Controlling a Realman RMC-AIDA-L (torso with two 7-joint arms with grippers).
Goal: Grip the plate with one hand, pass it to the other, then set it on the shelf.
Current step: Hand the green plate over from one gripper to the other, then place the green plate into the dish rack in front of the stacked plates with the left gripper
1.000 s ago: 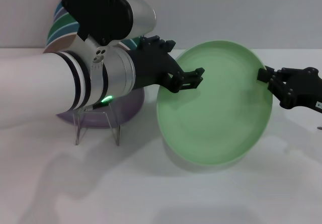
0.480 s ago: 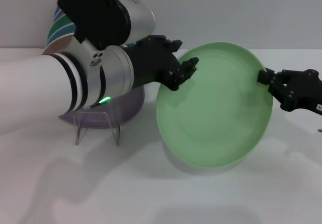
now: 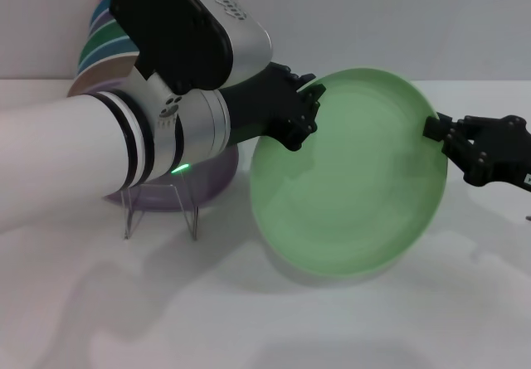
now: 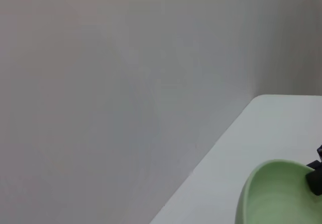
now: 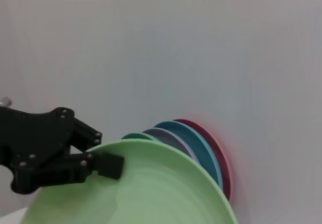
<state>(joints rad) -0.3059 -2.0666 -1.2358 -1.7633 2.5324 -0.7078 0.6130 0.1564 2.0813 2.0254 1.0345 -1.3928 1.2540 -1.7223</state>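
Plate (image 3: 348, 174), pale mint-green, held tilted on edge above the counter (image 3: 249, 319), spanning the gap between both claws.

Head view: right claw (image 3: 441, 134) clamped on the plate's rim, carrying it clear of the counter, presumably so the opposite edge is free for the handover. Left claw (image 3: 305, 114) at the far rim, fingers (image 3: 309, 104) set about the edge and touching it; whether fully clamped or only closing, cannot tell. Judged stage: handover under way, right claw's release not yet made. Shelf (image 3: 159, 207), a clear stand, on the counter below the left forearm, holding up a lilac plate (image 3: 207, 178); striped plates (image 3: 104, 41) stacked behind the arm.

Left wrist view: own fingers not shown. Plate (image 4: 279, 194) at the frame's corner with a dark claw part at its far rim; pale wall (image 4: 126, 83) fills the rest.

Right wrist view: own fingers not shown. Left claw (image 5: 103, 164) seen opposite, its fingertip (image 5: 109, 166) pressed on the plate (image 5: 141, 189) rim. Coloured plates (image 5: 201, 153) standing beyond.
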